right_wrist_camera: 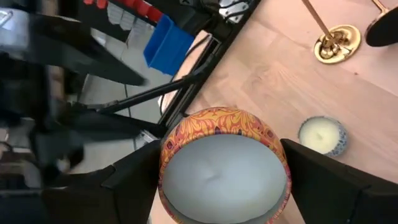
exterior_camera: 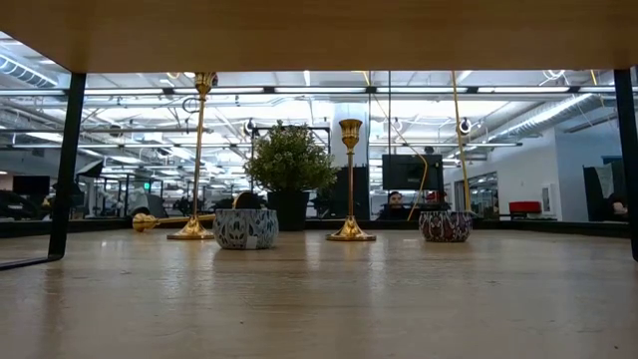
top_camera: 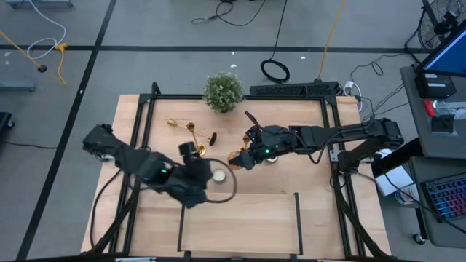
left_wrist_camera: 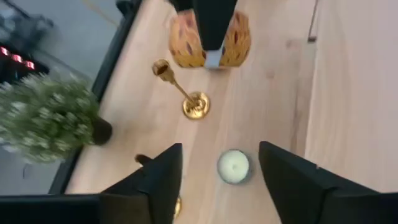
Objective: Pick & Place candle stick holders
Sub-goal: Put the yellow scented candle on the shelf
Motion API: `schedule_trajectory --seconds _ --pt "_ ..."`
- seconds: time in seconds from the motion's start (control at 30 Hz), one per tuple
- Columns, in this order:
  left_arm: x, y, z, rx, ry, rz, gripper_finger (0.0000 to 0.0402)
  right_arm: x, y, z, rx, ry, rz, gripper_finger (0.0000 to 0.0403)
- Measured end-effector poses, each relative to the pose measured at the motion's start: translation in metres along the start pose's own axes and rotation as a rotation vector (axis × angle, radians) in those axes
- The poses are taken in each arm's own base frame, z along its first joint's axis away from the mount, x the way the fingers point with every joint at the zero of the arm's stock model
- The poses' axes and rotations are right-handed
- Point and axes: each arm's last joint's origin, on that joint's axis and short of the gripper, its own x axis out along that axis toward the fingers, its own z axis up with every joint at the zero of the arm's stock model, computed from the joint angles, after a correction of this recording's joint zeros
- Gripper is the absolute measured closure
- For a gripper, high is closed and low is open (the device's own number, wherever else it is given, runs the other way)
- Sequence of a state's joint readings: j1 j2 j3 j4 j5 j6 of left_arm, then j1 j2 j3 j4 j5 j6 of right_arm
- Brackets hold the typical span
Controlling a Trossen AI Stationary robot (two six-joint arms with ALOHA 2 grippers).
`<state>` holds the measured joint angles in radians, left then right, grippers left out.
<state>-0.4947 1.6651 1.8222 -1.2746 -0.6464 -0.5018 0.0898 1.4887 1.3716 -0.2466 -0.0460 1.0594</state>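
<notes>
Two slim shiny brass candlesticks [exterior_camera: 350,179] stand upright; a third [top_camera: 173,123] lies toppled. The left gripper [left_wrist_camera: 217,171] gapes empty over a small white tealight [left_wrist_camera: 233,166]; the right gripper [right_wrist_camera: 217,180] clamps an orange patterned candle tin [right_wrist_camera: 224,165].

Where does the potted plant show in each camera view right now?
High view: potted plant at the table's far edge, near the middle.
Low view: plant left of centre, at the back.
Left wrist view: plant beside the black frame rail.
Right wrist view: not in it.
Shared landmark: blue-and-white candle tin.
</notes>
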Motion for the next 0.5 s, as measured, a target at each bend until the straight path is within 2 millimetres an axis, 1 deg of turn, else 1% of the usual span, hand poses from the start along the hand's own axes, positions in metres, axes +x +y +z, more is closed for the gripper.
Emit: schedule_trajectory --seconds 0.07,0.17,0.33,0.4,0.5 --pt "0.007 -0.003 0.003 0.005 0.009 0.018 0.0139 0.002 -0.002 -0.001 0.001 -0.011 -0.027 0.0100" --pt "0.012 -0.005 0.006 0.019 -0.003 0.051 0.0090 0.006 -0.008 -0.002 0.010 -0.031 -0.084 0.0097" --pt "0.017 -0.003 0.009 0.071 -0.016 0.096 0.0015 0.006 -0.005 0.003 0.022 -0.096 -0.073 0.0099" --pt "0.019 0.000 0.011 0.078 -0.022 0.103 0.0006 0.009 -0.007 0.002 0.028 -0.099 -0.085 0.0100" --pt "0.023 0.004 0.015 0.081 -0.037 0.126 0.0017 0.010 -0.006 0.003 0.030 -0.110 -0.067 0.0099"
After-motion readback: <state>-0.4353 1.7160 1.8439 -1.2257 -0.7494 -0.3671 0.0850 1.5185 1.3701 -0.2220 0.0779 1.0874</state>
